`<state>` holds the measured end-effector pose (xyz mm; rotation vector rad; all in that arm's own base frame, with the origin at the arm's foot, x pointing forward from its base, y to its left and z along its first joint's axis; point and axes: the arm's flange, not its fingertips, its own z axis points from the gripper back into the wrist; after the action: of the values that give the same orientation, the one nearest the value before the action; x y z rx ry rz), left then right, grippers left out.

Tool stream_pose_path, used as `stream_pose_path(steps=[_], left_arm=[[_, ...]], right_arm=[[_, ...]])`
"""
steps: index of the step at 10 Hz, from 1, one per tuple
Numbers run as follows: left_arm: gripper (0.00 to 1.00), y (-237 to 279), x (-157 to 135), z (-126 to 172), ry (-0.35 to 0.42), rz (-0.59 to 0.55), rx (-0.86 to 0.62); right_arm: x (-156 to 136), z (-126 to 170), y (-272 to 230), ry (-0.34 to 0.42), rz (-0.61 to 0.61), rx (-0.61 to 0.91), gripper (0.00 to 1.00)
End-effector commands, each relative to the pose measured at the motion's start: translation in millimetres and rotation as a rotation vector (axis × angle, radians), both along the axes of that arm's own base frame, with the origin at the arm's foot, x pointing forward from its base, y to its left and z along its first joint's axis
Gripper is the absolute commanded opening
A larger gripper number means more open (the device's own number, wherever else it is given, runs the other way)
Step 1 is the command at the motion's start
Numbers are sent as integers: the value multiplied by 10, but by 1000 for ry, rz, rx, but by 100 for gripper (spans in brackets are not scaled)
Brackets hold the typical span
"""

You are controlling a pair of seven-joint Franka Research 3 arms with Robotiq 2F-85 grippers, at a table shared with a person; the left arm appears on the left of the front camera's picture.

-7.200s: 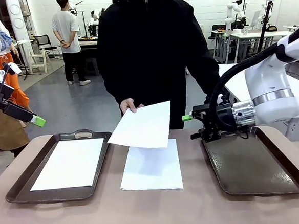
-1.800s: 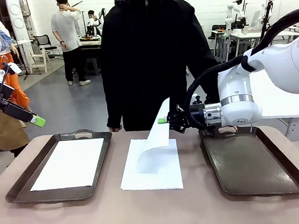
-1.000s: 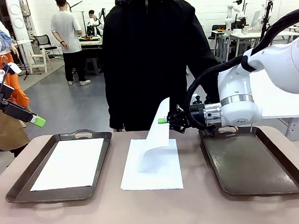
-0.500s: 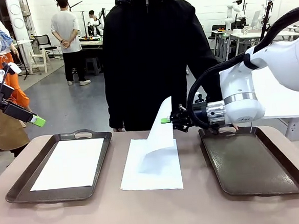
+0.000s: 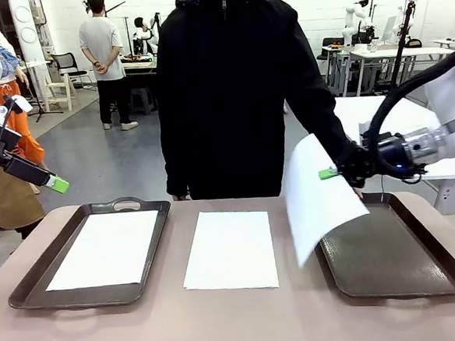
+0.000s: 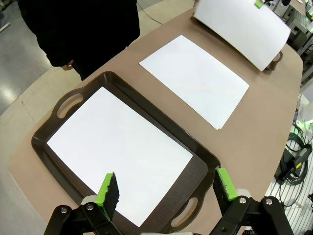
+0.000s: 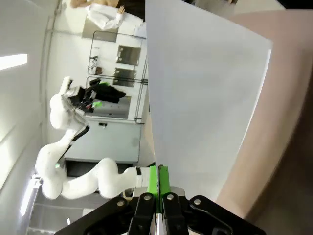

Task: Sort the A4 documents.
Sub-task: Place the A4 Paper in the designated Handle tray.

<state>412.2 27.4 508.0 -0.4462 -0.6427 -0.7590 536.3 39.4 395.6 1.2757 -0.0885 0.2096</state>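
Note:
Three A4 documents show. One white sheet (image 5: pixel 104 249) lies flat in the left tray (image 5: pixel 33 287); it is below my left gripper (image 6: pixel 166 186) in the left wrist view as the sheet (image 6: pixel 117 152). Another sheet (image 5: pixel 231 248) lies on the bare table between the trays. My right gripper (image 5: pixel 328 173) is shut on the top edge of a third sheet (image 5: pixel 315 199), which hangs curved over the left rim of the right tray (image 5: pixel 422 278). The right wrist view shows that sheet (image 7: pixel 205 98) pinched between the green pads (image 7: pixel 159 181). My left gripper (image 5: pixel 55 182) is open, raised left of the table.
A person in a black jacket (image 5: pixel 238 92) stands at the far edge of the table, one arm hanging near my right gripper. The dark floor of the right tray has nothing lying on it. More people and other tables stand farther back in the room.
My right gripper has carried the held sheet to the right, from above the middle sheet to over the right tray's left rim. The left arm has not moved.

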Motion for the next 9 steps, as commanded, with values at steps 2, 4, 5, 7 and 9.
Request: stream_pose_path(steps=[2,4,5,7,9], left_arm=[[100,0,-12,-9,-3,-8,13],[100,0,-12,-9,-3,-8,13],[100,0,-12,-9,-3,-8,13],[100,0,-12,-9,-3,-8,13],[100,0,-12,-9,-3,-8,13]], right_arm=[[135,-147,-175,48,77,62,1],[151,-321,-347,70,85,124,1],[130,-369,-415,40,89,154,1],[69,-526,-531,16,92,107,1],[5,-650,-604,52,86,-106,1]])
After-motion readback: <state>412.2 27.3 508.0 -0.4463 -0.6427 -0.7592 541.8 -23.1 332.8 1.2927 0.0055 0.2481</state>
